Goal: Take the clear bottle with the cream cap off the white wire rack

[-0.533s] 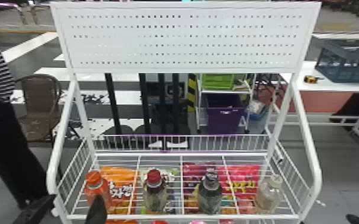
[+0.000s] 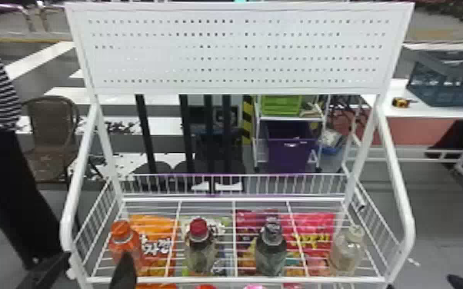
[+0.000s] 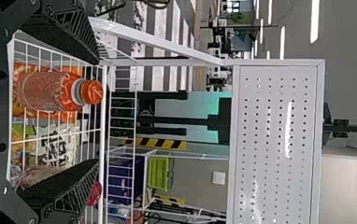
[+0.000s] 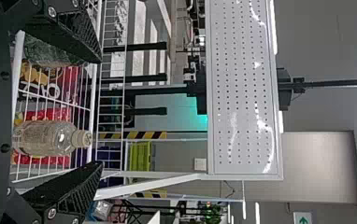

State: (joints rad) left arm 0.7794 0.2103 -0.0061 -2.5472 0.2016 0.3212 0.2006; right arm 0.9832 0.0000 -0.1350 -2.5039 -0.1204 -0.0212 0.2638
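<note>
On the white wire rack (image 2: 319,280), at its right end, the clear bottle (image 2: 347,253) stands upright; gripping, lifting and removing it all remain. The right gripper (image 4: 101,112) is wide and empty by it; the left gripper (image 3: 97,112) is wide and empty near an orange bottle (image 3: 50,91). The clear bottle looks smooth and round-shouldered, its cream cap (image 2: 356,232) short. Thin, straight bars form the rack.

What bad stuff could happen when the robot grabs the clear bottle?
In the right wrist view, the clear bottle lines up nearer one finger of the open right gripper, so it might get pushed over. The other finger partly covers the dark bottle and might knock it. The clear bottle could also bump the rack's front rail coming out.
</note>
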